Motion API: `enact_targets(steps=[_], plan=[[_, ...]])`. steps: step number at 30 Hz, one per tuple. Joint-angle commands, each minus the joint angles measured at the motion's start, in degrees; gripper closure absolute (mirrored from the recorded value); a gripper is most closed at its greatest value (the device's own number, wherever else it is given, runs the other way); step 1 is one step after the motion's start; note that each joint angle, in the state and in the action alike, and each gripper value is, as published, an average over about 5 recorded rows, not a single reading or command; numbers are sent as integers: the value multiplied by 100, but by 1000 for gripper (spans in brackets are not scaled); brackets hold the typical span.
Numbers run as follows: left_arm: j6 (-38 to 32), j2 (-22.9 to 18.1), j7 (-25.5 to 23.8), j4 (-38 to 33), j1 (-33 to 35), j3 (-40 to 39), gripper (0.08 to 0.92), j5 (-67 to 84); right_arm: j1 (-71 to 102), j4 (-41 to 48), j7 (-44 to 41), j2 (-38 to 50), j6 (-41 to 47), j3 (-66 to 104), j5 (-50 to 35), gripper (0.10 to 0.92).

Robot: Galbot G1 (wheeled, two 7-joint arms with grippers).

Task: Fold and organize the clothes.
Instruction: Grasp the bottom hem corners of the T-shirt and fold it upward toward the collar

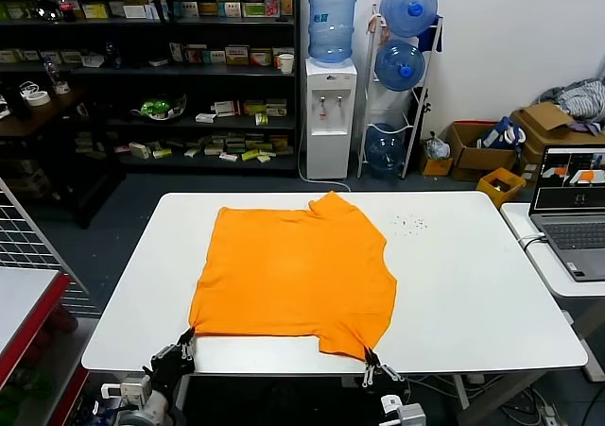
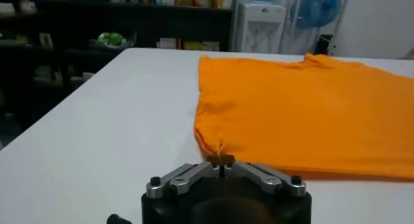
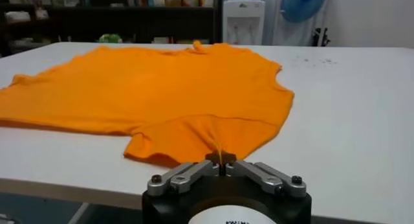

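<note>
The orange T-shirt (image 1: 298,265) lies flat on the white table (image 1: 473,284), plain side up, no lettering showing. My left gripper (image 1: 185,339) is at the table's near edge, shut on the shirt's near left corner; in the left wrist view (image 2: 221,159) its jaws pinch the cloth (image 2: 310,109). My right gripper (image 1: 367,358) is at the near edge too, shut on the shirt's near right part, which looks like a sleeve; in the right wrist view (image 3: 220,158) a thin fold of the shirt (image 3: 162,89) runs between the closed jaws.
A laptop (image 1: 572,213) stands on a side table at the right. A red-edged table (image 1: 28,313) is at the left. Shelves (image 1: 151,76), a water dispenser (image 1: 331,95) and cardboard boxes (image 1: 492,152) stand behind. Small dark specks (image 1: 408,224) lie on the table.
</note>
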State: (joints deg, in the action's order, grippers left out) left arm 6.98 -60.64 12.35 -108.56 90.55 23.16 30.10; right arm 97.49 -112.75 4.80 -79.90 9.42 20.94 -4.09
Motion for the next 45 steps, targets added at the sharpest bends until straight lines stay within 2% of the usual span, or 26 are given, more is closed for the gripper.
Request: enact_targets(steps=[1,6,10,14,17,20,24,31,45], plan=[[2,167,298,-993,903,9,908,55,736,-810,191,547,0,102,-243,900],[1,182,435,-1413,1447,19,908,66,1260,-1270,382,890,-20,262,-351,900],[22,179,513,-1528,1457,32,908,99,1306,-1440,512,958,-31,316,-415,900],[90,289,517,-1488,1081,78,908,282,814,-1358,538,1021,37,324,-560,900],[56,357,254,-1250,639,127,908,377,148,-1092,511,1095,41,274,-650,900],[-23,229,18,-837,123,119,908,327,-596,-731,489,976,60,188,-663,900],[-22,96,-15,-459,-471,15,908,301,-1317,-423,502,823,291,46,-665,900],[67,220,-32,-17,-1283,-329,908,317,-2006,-61,588,985,703,-133,-925,900],[146,320,17,701,-1883,-788,908,304,-3109,731,641,1133,1002,-669,-1563,900]])
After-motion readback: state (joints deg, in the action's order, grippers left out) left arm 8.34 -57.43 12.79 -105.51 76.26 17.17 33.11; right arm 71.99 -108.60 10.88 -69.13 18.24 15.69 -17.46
